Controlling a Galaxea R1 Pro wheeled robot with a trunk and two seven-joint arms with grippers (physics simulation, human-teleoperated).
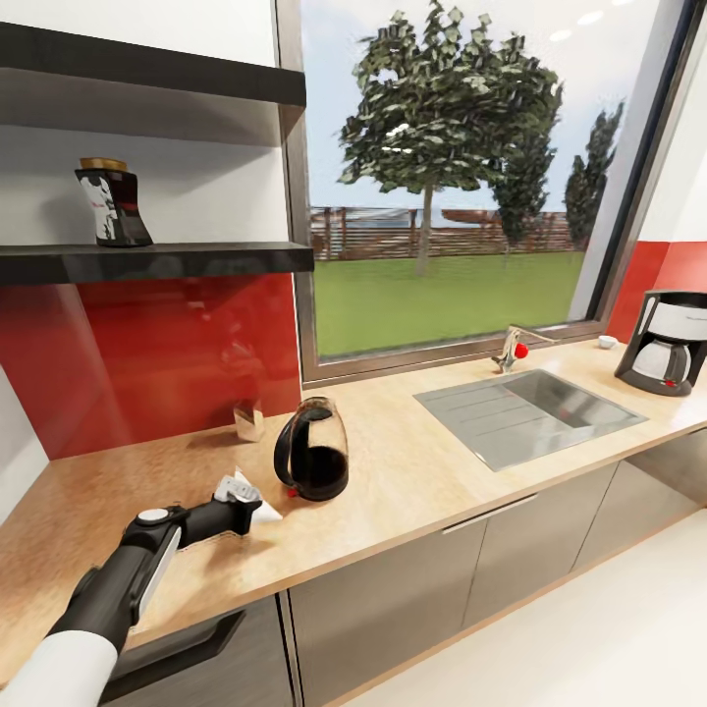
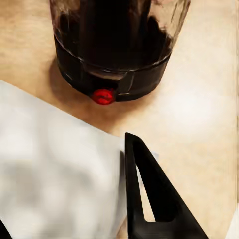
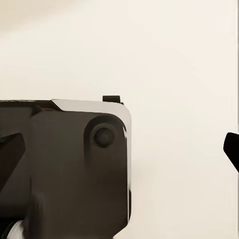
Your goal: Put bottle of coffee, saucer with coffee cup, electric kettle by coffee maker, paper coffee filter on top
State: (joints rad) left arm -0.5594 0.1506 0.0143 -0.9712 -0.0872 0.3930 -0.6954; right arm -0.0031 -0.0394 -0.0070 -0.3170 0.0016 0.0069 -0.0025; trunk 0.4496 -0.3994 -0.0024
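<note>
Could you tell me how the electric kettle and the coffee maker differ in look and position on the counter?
The electric kettle is a rounded, dark see-through jug; the coffee maker is boxy, black and silver. The kettle stands near the left gripper and the paper coffee filter; the coffee maker stands far right, beyond the sink. Both stand upright on the countertop.

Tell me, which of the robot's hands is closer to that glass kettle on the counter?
Left. Its hand sits at the paper filter just beside the kettle; the right hand is nowhere near it, facing pale floor.
</note>
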